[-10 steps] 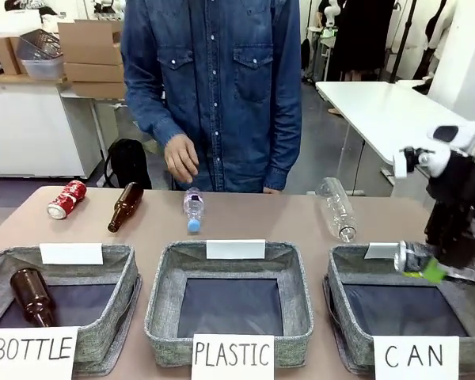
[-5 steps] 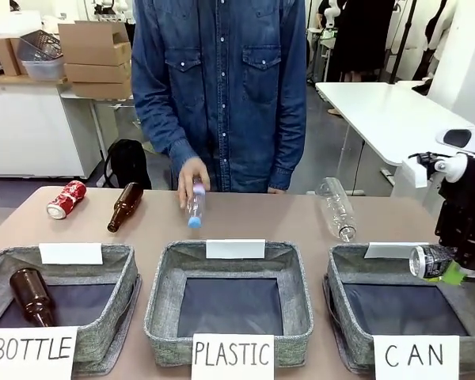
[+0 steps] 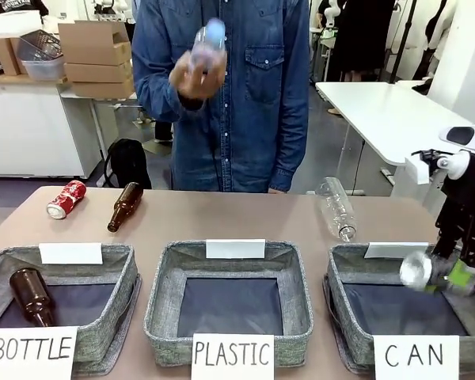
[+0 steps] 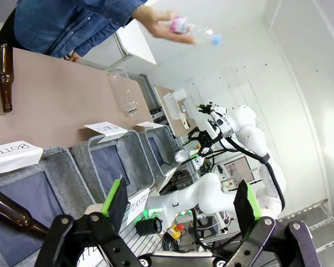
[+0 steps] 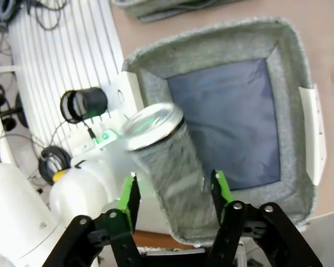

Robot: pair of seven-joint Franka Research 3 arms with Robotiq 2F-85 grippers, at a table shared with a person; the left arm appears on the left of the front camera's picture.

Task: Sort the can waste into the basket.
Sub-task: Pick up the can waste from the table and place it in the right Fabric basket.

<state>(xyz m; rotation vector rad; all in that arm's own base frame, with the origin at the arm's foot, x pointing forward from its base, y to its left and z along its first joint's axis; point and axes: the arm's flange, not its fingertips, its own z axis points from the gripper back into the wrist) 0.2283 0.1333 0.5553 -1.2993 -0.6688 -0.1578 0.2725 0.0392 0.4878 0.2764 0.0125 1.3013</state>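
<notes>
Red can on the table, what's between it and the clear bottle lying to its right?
Front view: a brown glass bottle lies beside the red can; past it the table is bare up to the clear bottle.

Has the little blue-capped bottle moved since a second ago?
Yes. The blue-capped bottle rose off the table in the person's hand, up to chest height.

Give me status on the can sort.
Not done: no can lies in the CAN basket yet. In hand: the black can is over that basket between the right tool's parted pads, blurred, apparently dropping in. Left: the red can lies at the table's far left, beside a brown bottle.
</notes>
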